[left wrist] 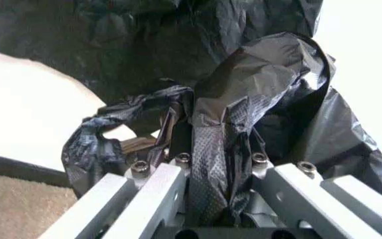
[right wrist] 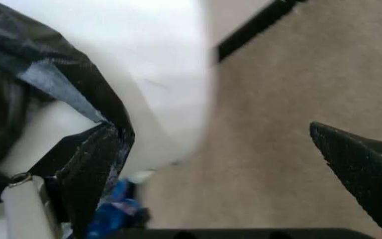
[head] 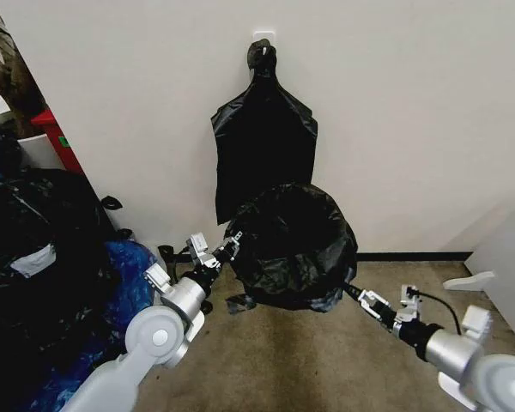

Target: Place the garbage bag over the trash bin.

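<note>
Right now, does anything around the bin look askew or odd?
The garbage bag sits lopsided over the trash bin, white wall still bare. The left gripper pinches a bunched fold; the right gripper is open beside it.

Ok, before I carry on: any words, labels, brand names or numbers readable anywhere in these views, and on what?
None can be read.
Garbage bag: plain black, no print.
Trash bin: bare white wall, no label.
Red box: a small green mark, too small to read.
Left end effector and right end effector: no markings legible.
</note>
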You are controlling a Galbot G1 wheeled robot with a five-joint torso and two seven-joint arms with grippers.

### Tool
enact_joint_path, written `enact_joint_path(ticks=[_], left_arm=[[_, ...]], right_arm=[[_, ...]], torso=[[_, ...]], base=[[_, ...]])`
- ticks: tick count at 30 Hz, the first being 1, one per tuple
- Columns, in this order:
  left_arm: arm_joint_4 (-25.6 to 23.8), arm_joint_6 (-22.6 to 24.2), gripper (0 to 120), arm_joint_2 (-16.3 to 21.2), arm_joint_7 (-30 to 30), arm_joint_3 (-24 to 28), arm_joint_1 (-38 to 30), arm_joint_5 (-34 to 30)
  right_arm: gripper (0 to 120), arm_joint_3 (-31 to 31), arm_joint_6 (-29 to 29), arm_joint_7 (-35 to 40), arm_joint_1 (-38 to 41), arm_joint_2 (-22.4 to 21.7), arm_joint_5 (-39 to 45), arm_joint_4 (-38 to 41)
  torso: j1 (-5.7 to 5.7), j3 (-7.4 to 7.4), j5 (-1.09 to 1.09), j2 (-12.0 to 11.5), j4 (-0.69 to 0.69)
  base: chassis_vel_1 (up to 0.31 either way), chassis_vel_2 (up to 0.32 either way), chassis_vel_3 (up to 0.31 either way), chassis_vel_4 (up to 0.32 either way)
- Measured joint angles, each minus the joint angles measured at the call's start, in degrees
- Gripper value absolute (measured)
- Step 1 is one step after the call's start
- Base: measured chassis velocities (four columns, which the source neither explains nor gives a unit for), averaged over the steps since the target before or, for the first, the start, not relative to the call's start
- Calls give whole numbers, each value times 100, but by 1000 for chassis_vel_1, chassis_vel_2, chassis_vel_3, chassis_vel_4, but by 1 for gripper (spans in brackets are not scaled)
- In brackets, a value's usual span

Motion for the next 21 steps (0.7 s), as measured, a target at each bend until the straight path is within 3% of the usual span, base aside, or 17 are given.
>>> enact_joint_path(ticks=[6, 14, 18, 21], left_arm=[[-46, 40, 5, -52, -180, 41, -8, -118], [66, 93, 5, -113, -430, 115, -103, 52], [211, 180, 5, -132, -592, 166, -153, 505], [226, 206, 5, -150, -629, 189, -143, 693]], right_arm=[[100, -71, 173, -503, -203, 140, -719, -279], [100, 57, 714, -902, -647, 150, -2136, 361], [100, 61, 1826, -1747, -1154, 155, -4166, 606], [100, 85, 2265, -1925, -1318, 165, -4730, 713]], torso=[[0, 0, -1, 0, -3], [0, 0, -2, 0, -1], [0, 0, -2, 0, -2], [0, 0, -1, 0, -3]], base=[[0, 0, 0, 0], [0, 0, 0, 0], [0, 0, 0, 0], [0, 0, 0, 0]])
